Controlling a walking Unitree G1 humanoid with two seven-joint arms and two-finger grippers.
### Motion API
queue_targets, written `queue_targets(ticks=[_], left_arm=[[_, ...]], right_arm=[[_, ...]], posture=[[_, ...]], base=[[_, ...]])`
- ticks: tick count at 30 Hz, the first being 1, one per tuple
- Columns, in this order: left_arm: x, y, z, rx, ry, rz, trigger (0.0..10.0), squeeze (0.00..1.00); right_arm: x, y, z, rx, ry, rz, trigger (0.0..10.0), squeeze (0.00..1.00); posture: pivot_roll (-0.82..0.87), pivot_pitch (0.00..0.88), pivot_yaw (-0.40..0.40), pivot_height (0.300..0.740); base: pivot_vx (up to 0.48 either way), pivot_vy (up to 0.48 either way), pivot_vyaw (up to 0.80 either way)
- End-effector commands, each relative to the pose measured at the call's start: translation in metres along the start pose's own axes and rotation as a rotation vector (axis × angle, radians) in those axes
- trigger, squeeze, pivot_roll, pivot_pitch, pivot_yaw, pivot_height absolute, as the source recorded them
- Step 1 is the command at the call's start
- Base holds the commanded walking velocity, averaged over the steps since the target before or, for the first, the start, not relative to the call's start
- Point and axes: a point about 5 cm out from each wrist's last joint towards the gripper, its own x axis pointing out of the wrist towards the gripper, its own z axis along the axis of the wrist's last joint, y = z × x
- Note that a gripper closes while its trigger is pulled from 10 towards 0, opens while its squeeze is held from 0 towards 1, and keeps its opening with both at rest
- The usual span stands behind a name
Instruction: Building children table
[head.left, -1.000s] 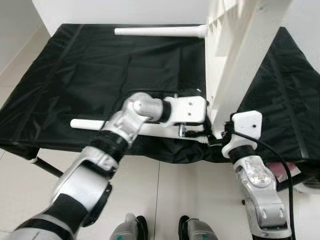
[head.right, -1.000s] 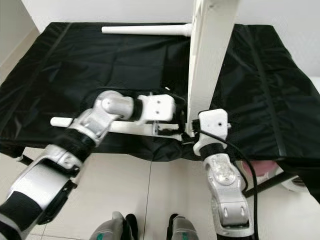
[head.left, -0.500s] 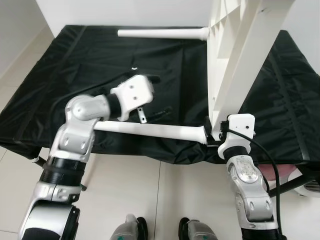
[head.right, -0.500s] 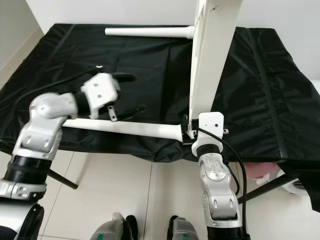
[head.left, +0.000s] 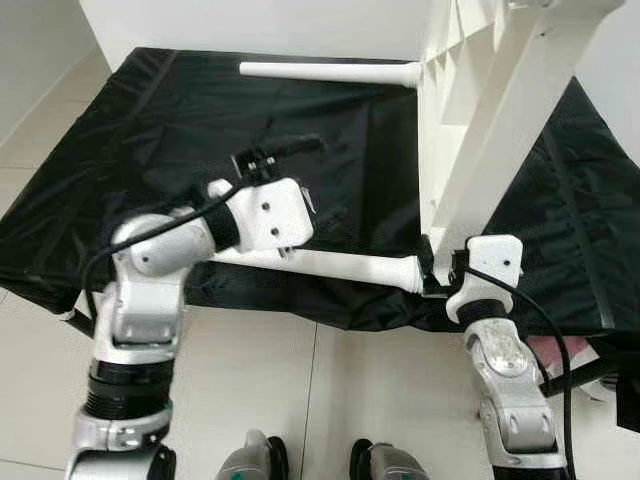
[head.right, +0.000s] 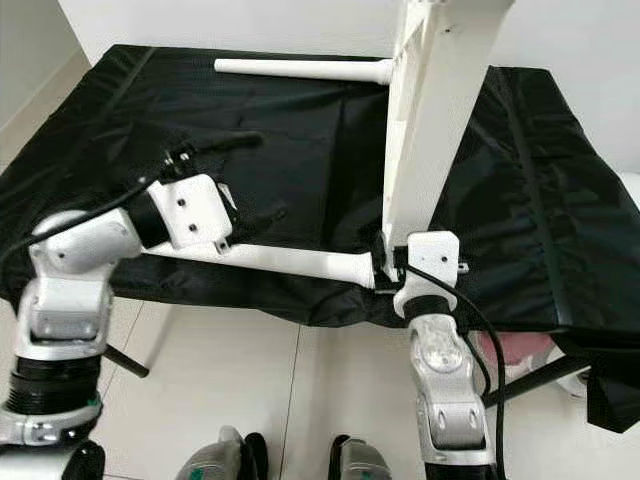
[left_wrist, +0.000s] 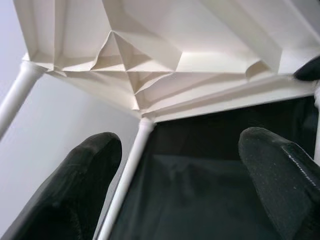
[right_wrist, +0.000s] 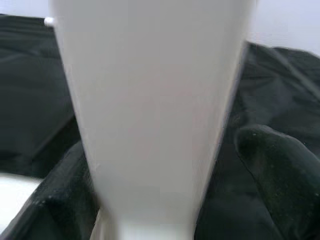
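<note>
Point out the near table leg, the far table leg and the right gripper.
near table leg (head.left: 345, 265), left eye view, middle of its shaft.
far table leg (head.left: 320, 71), left eye view, middle of its shaft.
right gripper (head.left: 438, 268), left eye view, between its fingertips at the tabletop's lower corner.

The white children table (head.left: 480, 120) stands on its side, and the top edge of the head views cuts it off, so its full shape cannot be seen. The near leg (head.left: 330, 265) passes behind the left wrist block (head.left: 270, 215), which hides its outer end. The right claw (head.right: 385, 262) sits at the table's lower corner, mostly behind the white wrist block (head.right: 432, 255); its fingers (right_wrist: 280, 175) are blurred and partly covered by the white panel. A pink thing (head.left: 560, 352) under the black cloth (head.left: 150, 130) is half hidden; I cannot tell what it is.
</note>
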Motion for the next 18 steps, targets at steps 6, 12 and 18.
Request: queue_targets(ticks=[6, 12, 18], left_arm=[[-0.011, 0.000, -0.015, -0.094, 0.116, 0.481, 10.0, 0.00], [-0.013, -0.026, -0.024, -0.181, 0.182, 0.314, 10.0, 0.00], [-0.014, -0.036, -0.026, -0.188, 0.197, 0.395, 10.0, 0.00]], right_arm=[[-0.038, -0.006, 0.004, 0.053, 0.065, 0.162, 10.0, 0.00], [-0.077, -0.007, -0.009, 0.167, 0.219, 0.308, 10.0, 0.00], [-0.082, 0.009, -0.024, 0.230, 0.272, 0.359, 10.0, 0.00]], posture=[[-0.04, 0.133, 0.031, 0.740], [-0.06, 0.117, 0.023, 0.740], [-0.06, 0.098, 0.027, 0.740]], base=[[0.000, 0.000, 0.00], [0.000, 0.000, 0.00], [0.000, 0.000, 0.00]])
